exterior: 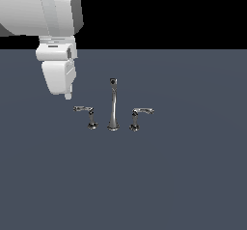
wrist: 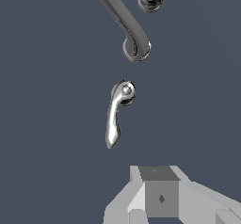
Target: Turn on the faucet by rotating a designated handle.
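Here I am hovering my gripper [exterior: 68, 95] above and just beside the handle [exterior: 87, 114], which is standing on the tabletop [exterior: 183, 176] near the faucet [exterior: 113, 106] spout, my jaws' state being impossible to tell.

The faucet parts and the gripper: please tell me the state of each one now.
Spout: upright, no water visible.
Handle at the exterior view's left: untouched, lever pointing toward the gripper side.
Other handle: untouched, lever pointing to the exterior view's right.
Gripper: hanging above the left lever's end, holding nothing; jaws open or shut, cannot tell.
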Controlling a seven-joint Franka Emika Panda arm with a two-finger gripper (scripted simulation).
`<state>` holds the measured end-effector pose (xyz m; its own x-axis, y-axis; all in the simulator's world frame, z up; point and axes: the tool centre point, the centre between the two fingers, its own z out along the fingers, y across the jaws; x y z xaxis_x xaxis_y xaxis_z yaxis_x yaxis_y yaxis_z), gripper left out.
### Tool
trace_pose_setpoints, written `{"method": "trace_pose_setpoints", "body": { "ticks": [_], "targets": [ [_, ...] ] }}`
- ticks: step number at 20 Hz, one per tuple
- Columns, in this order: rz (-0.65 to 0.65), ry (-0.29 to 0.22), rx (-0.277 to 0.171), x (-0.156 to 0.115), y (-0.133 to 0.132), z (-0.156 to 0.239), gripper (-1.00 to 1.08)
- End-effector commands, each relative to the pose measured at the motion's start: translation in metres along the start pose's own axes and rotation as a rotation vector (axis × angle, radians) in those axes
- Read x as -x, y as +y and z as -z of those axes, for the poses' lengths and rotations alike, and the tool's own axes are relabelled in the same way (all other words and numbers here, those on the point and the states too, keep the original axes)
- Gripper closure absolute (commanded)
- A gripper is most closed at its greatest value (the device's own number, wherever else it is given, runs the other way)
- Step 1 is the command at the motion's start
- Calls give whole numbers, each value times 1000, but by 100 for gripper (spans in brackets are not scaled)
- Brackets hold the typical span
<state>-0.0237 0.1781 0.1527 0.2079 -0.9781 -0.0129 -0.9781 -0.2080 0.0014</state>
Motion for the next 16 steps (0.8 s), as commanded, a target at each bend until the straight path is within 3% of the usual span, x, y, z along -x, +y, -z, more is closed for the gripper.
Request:
{"method": "trace_pose_setpoints", "body": {
  "ticks": [1, 16],
  "targets": [
    [-51, 4, -1, -4, -13, -13, 108],
    [-271, 14, -3, -30, -66, -63, 108]
  ]
}}
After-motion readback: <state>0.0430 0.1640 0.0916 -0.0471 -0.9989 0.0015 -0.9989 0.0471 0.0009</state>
